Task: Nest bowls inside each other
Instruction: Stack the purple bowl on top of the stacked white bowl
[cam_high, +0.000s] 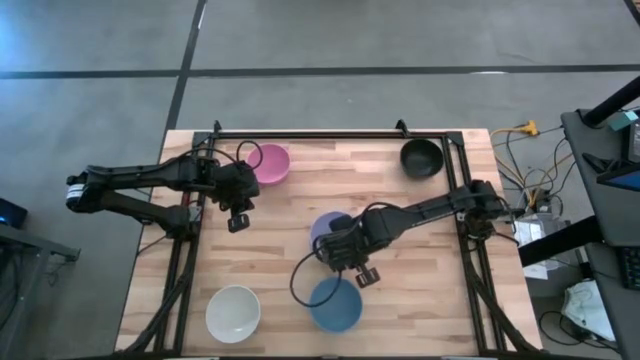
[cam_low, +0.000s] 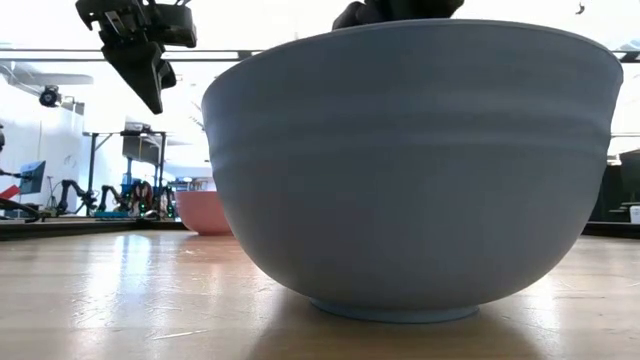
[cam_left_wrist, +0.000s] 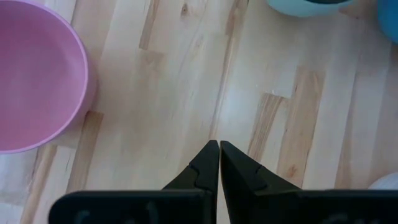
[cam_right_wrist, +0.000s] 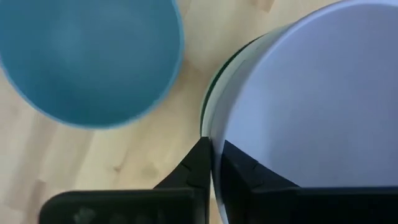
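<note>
showing five separate bowls (cam_high: 335, 304)

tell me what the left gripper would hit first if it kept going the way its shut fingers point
Probably nothing but the bare wooden table: the left gripper points at open boards, with the round pink bowl off to one side.

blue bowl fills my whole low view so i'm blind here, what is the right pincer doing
observer: The right pincer is shut on the rim of the lavender bowl, right beside the blue bowl.
operator: anything under the lavender one
observer: Yes, it sits inside a mint green bowl; only a sliver of that rim shows.
operator: and the left pincer
observer: The left pincer is shut and empty, above bare wood near the pink bowl.
</note>
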